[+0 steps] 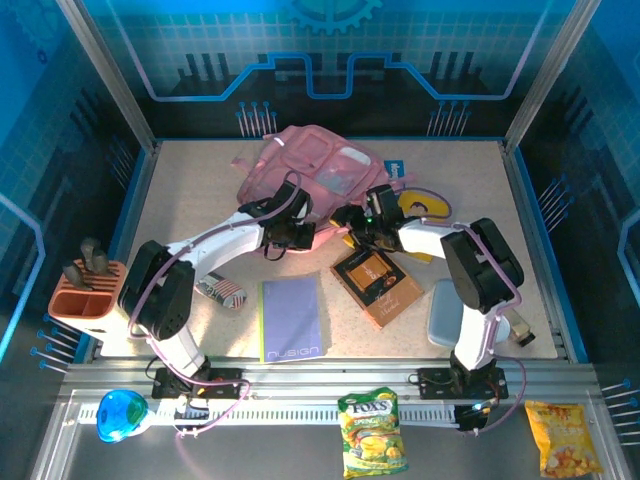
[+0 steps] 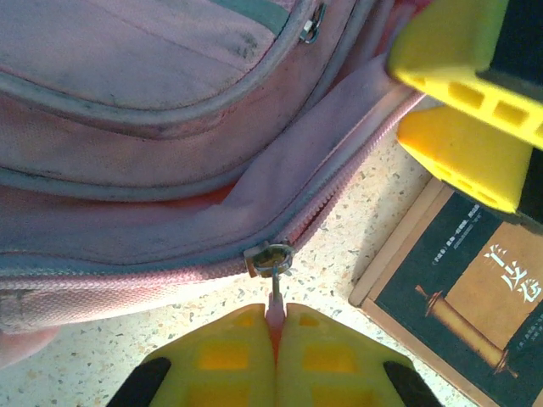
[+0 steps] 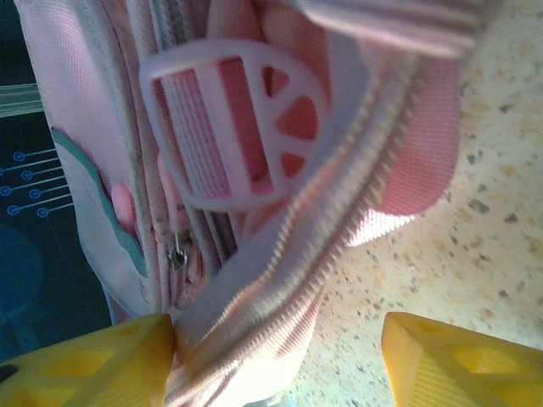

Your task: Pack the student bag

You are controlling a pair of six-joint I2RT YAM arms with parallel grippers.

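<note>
Unzipping student bag point(image 1: 310, 165): your left hand point(image 2: 273, 339), 6 o'clock, pinches zipper pull point(image 2: 270, 259); right hand point(image 3: 280, 356) gapes, empty. Next: draw pull along teeth.

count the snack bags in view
2. A green bag lies midway along the near metal ledge; a yellow bag lies at its right end. Others may hide under the backpack.
</note>
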